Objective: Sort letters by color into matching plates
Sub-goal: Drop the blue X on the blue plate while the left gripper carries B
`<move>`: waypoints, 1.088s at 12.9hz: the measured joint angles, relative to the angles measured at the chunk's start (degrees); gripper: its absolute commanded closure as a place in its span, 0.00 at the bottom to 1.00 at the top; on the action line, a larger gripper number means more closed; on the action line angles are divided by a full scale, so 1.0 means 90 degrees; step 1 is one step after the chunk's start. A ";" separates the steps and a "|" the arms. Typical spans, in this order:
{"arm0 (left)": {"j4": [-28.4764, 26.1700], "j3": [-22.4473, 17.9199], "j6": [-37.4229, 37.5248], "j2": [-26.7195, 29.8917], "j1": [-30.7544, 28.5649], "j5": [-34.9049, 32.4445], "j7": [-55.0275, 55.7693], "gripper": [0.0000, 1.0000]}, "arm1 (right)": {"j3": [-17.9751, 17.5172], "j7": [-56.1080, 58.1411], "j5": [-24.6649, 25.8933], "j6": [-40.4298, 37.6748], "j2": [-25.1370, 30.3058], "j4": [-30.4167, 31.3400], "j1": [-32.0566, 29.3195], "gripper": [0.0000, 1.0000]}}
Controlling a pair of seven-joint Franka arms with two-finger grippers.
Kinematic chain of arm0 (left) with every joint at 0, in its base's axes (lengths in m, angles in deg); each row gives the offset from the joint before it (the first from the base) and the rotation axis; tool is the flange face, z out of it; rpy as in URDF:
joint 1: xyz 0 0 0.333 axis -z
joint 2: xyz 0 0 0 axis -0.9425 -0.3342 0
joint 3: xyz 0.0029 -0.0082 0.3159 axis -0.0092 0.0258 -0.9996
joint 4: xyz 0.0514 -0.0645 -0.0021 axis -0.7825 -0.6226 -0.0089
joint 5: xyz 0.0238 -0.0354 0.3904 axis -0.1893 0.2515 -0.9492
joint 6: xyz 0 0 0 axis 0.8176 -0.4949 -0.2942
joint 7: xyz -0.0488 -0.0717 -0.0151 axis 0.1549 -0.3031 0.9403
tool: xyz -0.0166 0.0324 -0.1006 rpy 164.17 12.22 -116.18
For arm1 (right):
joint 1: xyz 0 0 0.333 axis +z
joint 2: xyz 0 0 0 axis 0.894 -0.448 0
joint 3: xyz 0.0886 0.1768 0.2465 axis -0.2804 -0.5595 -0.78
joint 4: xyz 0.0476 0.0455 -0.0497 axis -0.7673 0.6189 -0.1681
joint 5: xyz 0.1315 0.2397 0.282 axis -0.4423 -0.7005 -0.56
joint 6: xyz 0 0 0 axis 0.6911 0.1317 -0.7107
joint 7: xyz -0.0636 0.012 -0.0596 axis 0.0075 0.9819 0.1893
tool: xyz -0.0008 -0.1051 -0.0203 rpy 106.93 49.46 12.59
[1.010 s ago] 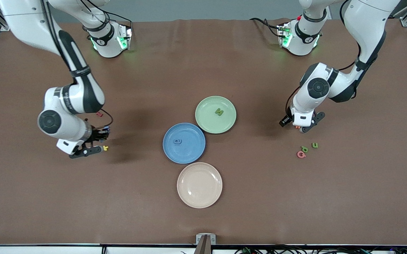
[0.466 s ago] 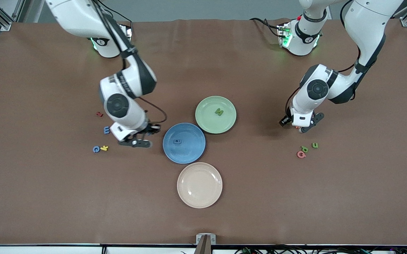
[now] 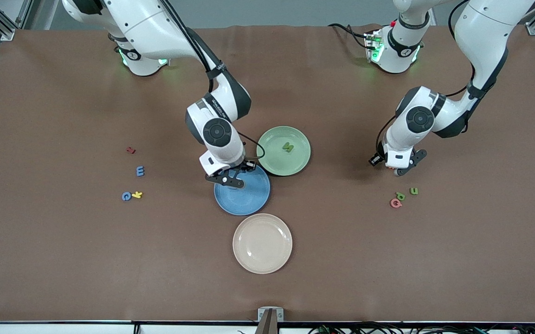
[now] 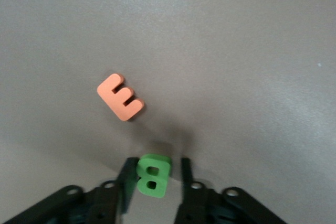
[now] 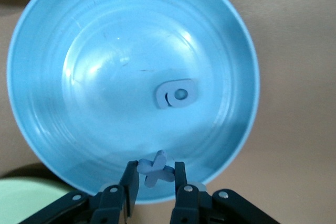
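Swinging in from the right arm's end of the table, the right arm now reaches across so that the right gripper (image 3: 231, 179) hangs over the blue plate (image 3: 248, 202), where a second ago it was low beside the loose letters near its own end. Its fingers are pinched on a blue X-shaped letter (image 5: 156, 168), and the right wrist view shows that letter above the plate's inner slope, with another blue letter (image 5: 177, 94) already lying flat near the middle of the dish below the claw. That reads as a carry almost finished: the piece is over the matching plate and, in my judgement, only needs releasing. The left arm has barely shifted; the left gripper (image 3: 399, 168) sits low over bare table toward the left arm's end, its fingers closing around a green B letter (image 4: 152, 174), with an orange E (image 4: 121, 96) lying just beside the claw and not part of the job. The pale green plate (image 3: 272, 162) touches the blue one and holds one green letter (image 3: 288, 147). A beige plate (image 3: 248, 260) sits empty nearer the front camera. Left to sort are two blue letters (image 3: 140, 171) toward the right arm's end and two green letters (image 3: 414, 190) close by the left claw.
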 measured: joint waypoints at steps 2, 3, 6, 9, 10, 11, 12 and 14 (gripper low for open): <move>0.0053 0.0012 0.0041 -0.0001 0.0001 0.0000 0.0006 1.00 | 0.0055 0.0000 -0.0006 0.0010 -0.0041 -0.0048 -0.0015 0.81; 0.0103 0.0073 0.0133 0.0000 -0.0001 0.0000 0.0006 1.00 | 0.0068 0.0000 -0.0007 0.0010 -0.0042 -0.0064 -0.0026 0.73; 0.0291 0.0480 0.0251 0.0004 0.0012 0.0000 0.0155 1.00 | 0.0066 -0.0001 -0.0009 0.0010 -0.0049 -0.0078 -0.0021 0.00; 0.0856 0.0961 0.0827 0.0013 0.0037 0.0000 0.0340 1.00 | 0.0075 0.0002 -0.0009 -0.0065 -0.0045 -0.0101 -0.0028 0.00; 0.1160 0.1099 0.1183 0.0016 0.0051 0.0000 0.0380 1.00 | 0.0099 0.0012 -0.0008 -0.0341 -0.0007 -0.0155 -0.0043 0.00; 0.1484 0.1210 0.1551 0.0015 0.0078 0.0000 0.0392 1.00 | 0.0132 0.0071 -0.0007 -0.0781 0.0113 -0.0231 -0.0095 0.00; 0.1780 0.1290 0.1869 0.0014 0.0134 0.0000 0.0393 1.00 | 0.0166 0.0251 -0.0003 -0.1301 0.0335 -0.0286 -0.0212 0.00; 0.2226 0.1333 0.2253 0.0009 0.0379 0.0134 0.0397 1.00 | 0.0203 0.0930 0.0004 -0.2360 0.1009 -0.0239 -0.0645 0.00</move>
